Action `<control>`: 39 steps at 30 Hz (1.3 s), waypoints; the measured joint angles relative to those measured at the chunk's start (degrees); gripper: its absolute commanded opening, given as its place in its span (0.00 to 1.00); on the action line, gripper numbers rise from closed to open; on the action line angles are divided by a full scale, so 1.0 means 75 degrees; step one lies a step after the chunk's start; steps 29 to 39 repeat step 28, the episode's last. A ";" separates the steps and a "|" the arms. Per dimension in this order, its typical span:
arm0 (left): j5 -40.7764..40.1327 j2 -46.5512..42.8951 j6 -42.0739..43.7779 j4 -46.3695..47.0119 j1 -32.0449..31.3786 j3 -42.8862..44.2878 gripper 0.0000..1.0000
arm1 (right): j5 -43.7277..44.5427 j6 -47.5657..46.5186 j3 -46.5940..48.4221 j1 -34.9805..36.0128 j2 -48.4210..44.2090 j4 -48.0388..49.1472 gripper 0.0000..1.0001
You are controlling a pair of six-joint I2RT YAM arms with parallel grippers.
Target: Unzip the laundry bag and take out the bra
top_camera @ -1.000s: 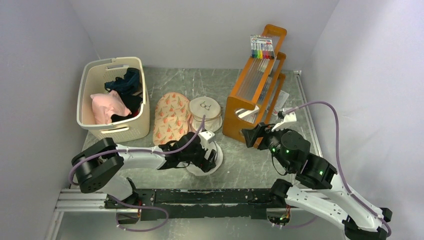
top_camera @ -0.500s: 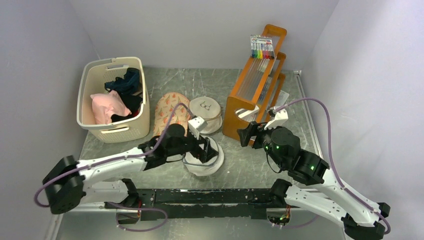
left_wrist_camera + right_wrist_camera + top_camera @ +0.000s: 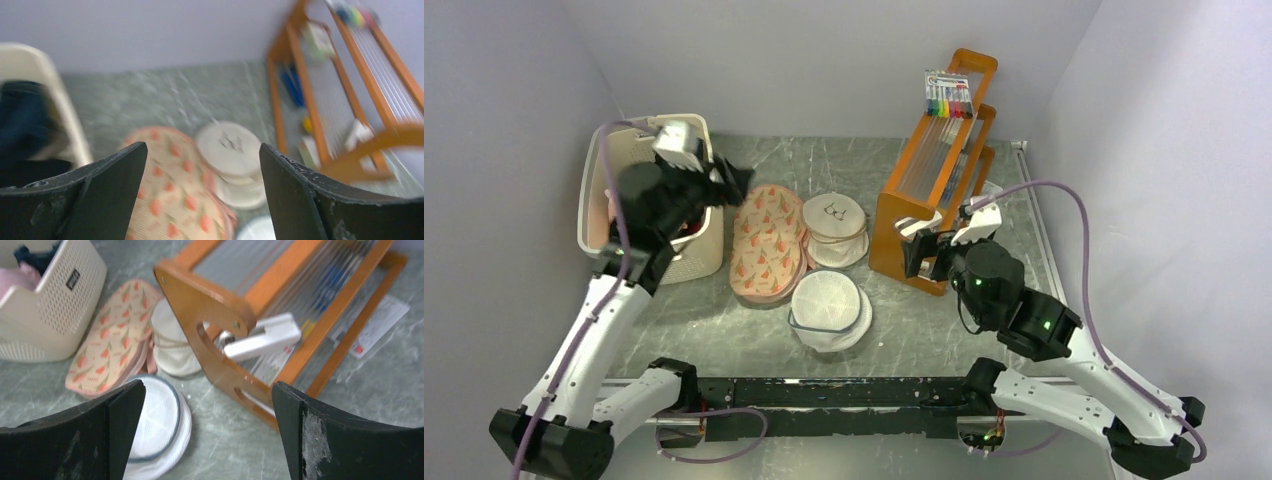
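Note:
The laundry bag point(image 3: 829, 310) is a round white mesh dome with a grey zipper rim, lying on the table's near middle; it also shows as the laundry bag point(image 3: 155, 415) at the lower left of the right wrist view. No gripper touches it. My left gripper point(image 3: 736, 184) is raised high beside the basket, open and empty, looking down over the peach bag point(image 3: 175, 200). My right gripper point(image 3: 921, 258) hovers open and empty by the orange rack's near end, right of the laundry bag. The bra is hidden.
A cream basket point(image 3: 624, 235) of clothes stands at the back left. A peach patterned bag point(image 3: 764, 245) and a beige bag with a glasses print point(image 3: 834, 225) lie behind the laundry bag. An orange rack point(image 3: 939, 170) with markers and papers fills the back right.
My left arm has lifted off the laundry bag and swung up and back to the left, beside the basket. My right gripper has opened wider and edged toward the rack.

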 measured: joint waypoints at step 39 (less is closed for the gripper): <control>-0.0889 -0.0976 0.0160 -0.0356 0.1571 0.3576 0.94 | 0.1026 -0.2640 0.4214 0.0000 0.1440 0.1405 1.00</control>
